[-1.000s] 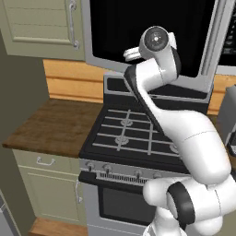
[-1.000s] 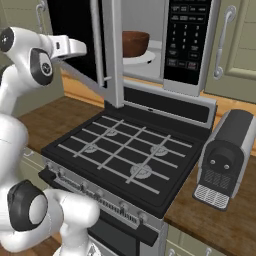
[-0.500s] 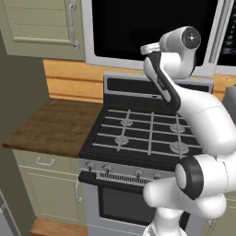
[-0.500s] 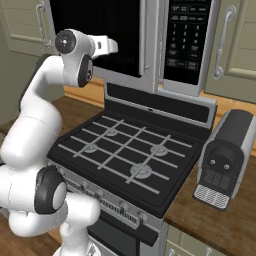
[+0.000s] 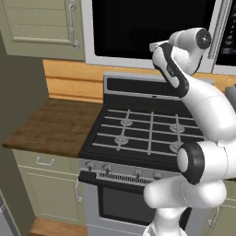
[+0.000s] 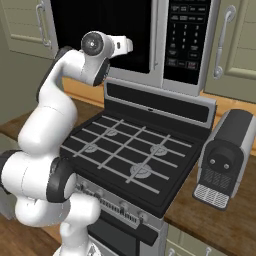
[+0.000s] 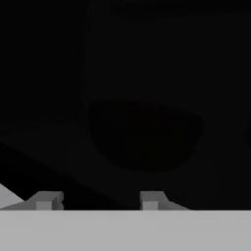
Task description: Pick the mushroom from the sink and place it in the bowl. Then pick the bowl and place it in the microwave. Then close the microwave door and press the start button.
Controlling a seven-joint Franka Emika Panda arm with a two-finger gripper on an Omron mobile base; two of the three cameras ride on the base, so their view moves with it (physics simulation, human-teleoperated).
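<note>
Microwave door (image 6: 100,30): one, black glass in a silver-grey frame, lying flush with the microwave (image 6: 187,75) front; judged shut. Long vertical bar handle (image 6: 155,35): one, at the door's right edge.

Bowl (image 7: 144,137): one, a dim rounded shape in the hand view, apparently inside the oven behind the dark glass. Contents too dark to tell.

Gripper (image 7: 98,200): one, raised close to the glass with the hand level. The two finger tips stand moderately apart, nothing between them, nothing held.

Control strip (image 6: 185,35): one, a dark panel of small buttons just right of the handle.

Step in hand, by judgement: door closing looks finished, the start button is yet to be pressed. The next move calls for carrying the hand rightward past the handle to the strip, then a short, square push with one finger tip on the correct button.

Surroundings: gas stove (image 6: 130,155), one, black, four burners, below the microwave. Grey appliance (image 6: 222,160), one, on the wooden worktop (image 5: 50,124) beside the stove.
</note>
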